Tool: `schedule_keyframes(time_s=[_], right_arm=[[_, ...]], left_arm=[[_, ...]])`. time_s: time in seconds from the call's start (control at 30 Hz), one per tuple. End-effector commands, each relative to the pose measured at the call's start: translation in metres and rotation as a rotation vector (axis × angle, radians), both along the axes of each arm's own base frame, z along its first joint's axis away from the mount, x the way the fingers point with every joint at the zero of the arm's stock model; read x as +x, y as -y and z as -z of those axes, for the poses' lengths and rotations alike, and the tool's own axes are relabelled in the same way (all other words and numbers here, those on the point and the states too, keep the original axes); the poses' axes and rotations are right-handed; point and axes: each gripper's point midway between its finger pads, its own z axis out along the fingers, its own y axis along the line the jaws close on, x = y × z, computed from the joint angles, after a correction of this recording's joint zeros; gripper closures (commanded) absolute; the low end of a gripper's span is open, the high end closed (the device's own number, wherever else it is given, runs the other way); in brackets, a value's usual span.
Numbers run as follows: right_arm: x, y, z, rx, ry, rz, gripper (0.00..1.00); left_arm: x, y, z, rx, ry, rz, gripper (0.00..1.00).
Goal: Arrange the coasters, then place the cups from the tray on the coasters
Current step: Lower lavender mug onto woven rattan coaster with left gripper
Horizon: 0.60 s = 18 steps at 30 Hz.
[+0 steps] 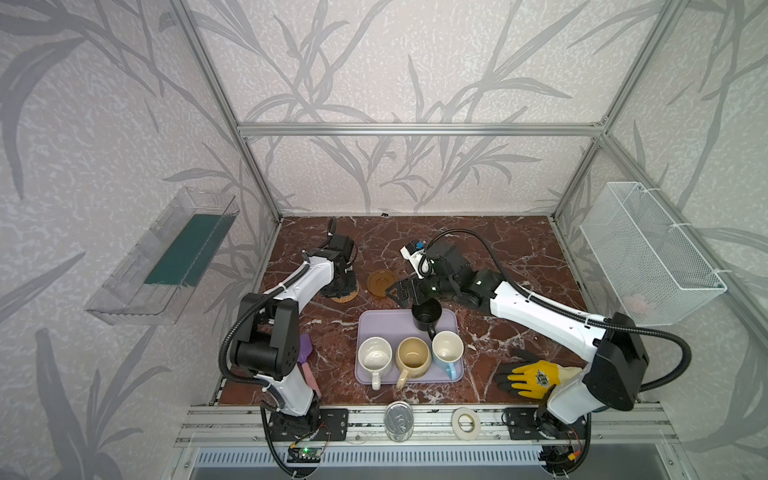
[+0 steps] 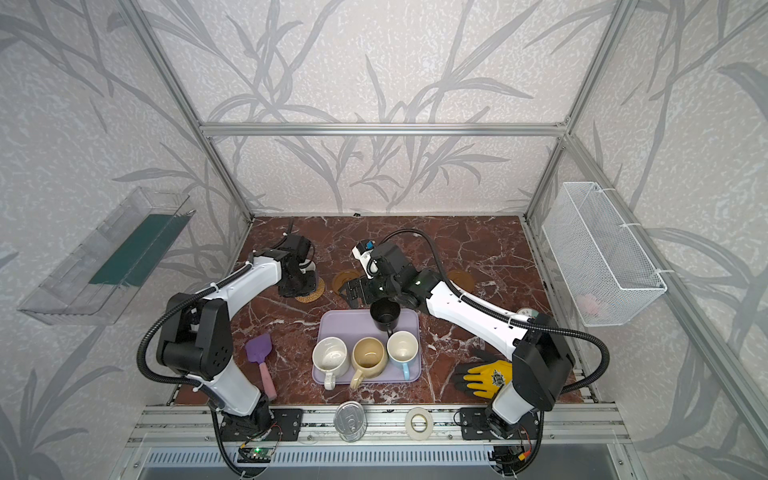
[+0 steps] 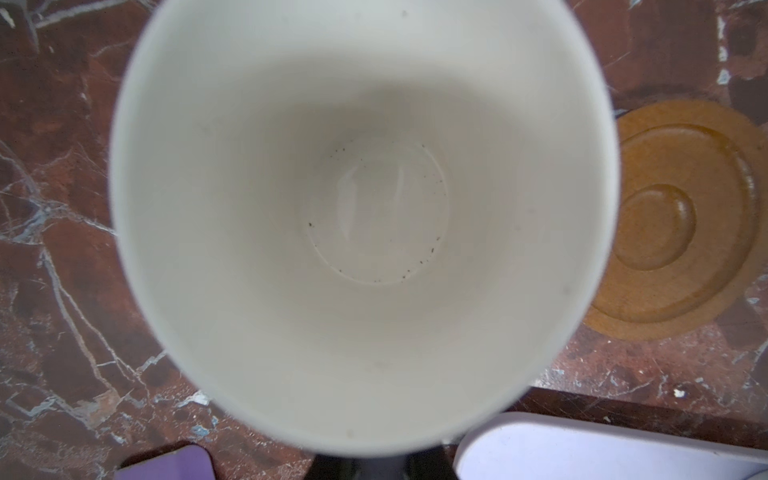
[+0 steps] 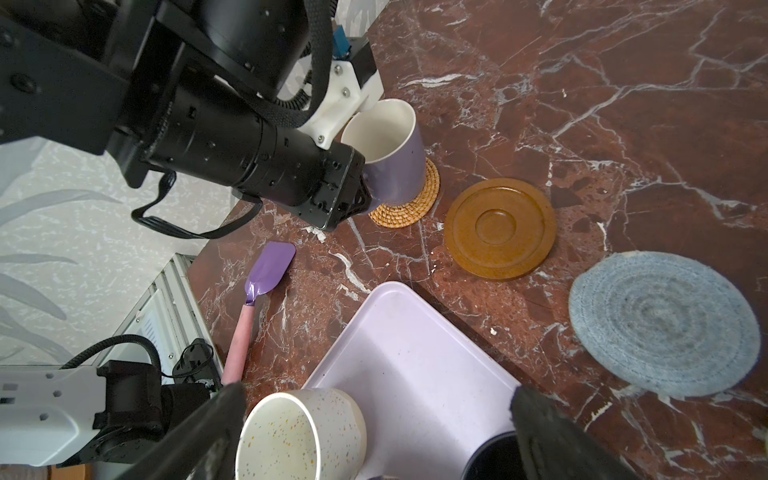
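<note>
The lavender cup stands on the woven tan coaster, and my left gripper is shut on its handle side. Its white inside fills the left wrist view. Beside it lie a brown wooden coaster and a grey-blue braided coaster; another wooden coaster shows behind the right arm. My right gripper hangs open over the tray's far edge, next to the black cup. The speckled white cup, beige-yellow cup and light blue cup line the tray's near side.
A purple spatula lies left of the tray. A yellow and black glove rests at the front right. A silver can and a white tape roll sit on the front rail. A wire basket hangs on the right wall.
</note>
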Motion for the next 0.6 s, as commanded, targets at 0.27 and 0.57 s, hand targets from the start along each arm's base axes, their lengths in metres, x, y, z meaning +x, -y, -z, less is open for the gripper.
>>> schedule_keyframes(time_s=[0.27,0.57], right_arm=[[-0.004,0.001,0.004,-0.004,-0.004,-0.011,0.01],[-0.004,0.002,0.009,-0.016,-0.01,-0.009,0.01]], left_arm=[[-0.002,-0.004,0.003,0.007,-0.016,-0.025,1.0],[-0.016,-0.004,0.007,-0.002,-0.045,-0.035,0.94]])
